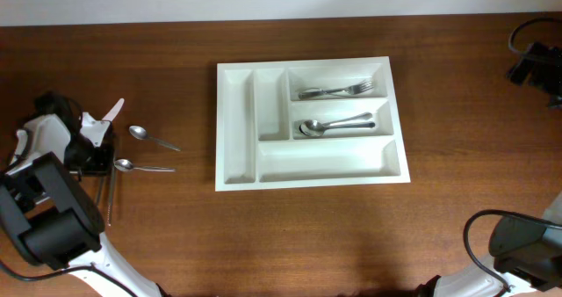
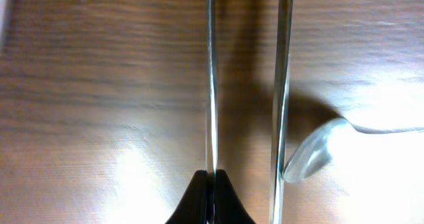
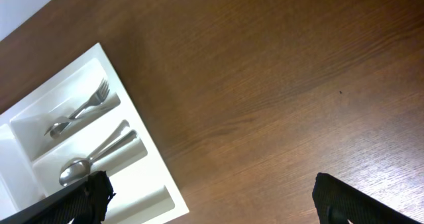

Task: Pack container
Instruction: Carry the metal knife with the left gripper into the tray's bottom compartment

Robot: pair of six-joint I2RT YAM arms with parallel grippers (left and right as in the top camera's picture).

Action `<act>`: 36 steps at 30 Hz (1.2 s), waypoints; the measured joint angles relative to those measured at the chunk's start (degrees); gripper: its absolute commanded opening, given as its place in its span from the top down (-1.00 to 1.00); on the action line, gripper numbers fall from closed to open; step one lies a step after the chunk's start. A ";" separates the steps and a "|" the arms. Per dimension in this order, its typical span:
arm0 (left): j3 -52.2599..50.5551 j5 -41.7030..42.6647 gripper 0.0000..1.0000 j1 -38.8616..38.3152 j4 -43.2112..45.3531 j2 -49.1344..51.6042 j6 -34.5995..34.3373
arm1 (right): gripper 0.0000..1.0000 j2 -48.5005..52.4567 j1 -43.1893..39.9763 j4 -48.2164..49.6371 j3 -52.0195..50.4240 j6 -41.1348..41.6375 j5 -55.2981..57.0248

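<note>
The container (image 1: 237, 130) is a white cutlery tray in the middle of the table. Forks (image 1: 338, 90) lie in its top crosswise compartment and spoons (image 1: 338, 124) in the one below. It also shows in the right wrist view (image 3: 156, 184). My left gripper (image 1: 98, 156) is at the far left, shut (image 2: 211, 179) on a thin metal knife (image 2: 211, 85) seen edge-on. A second knife (image 2: 281, 85) lies just beside it. My right gripper (image 3: 212, 204) is open and empty, to the right of the tray, above bare table.
Two loose spoons lie on the table between the left gripper and the tray, one (image 1: 154, 139) above the other (image 1: 145, 166). The bowl of one spoon (image 2: 315, 154) shows next to the second knife. The knives (image 1: 111, 196) point toward the front edge.
</note>
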 measured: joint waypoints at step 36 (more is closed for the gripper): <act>20.26 20.20 0.96 -61.70 -12.44 -7.98 27.89 | -0.97 0.00 0.00 -0.02 0.00 0.00 -0.02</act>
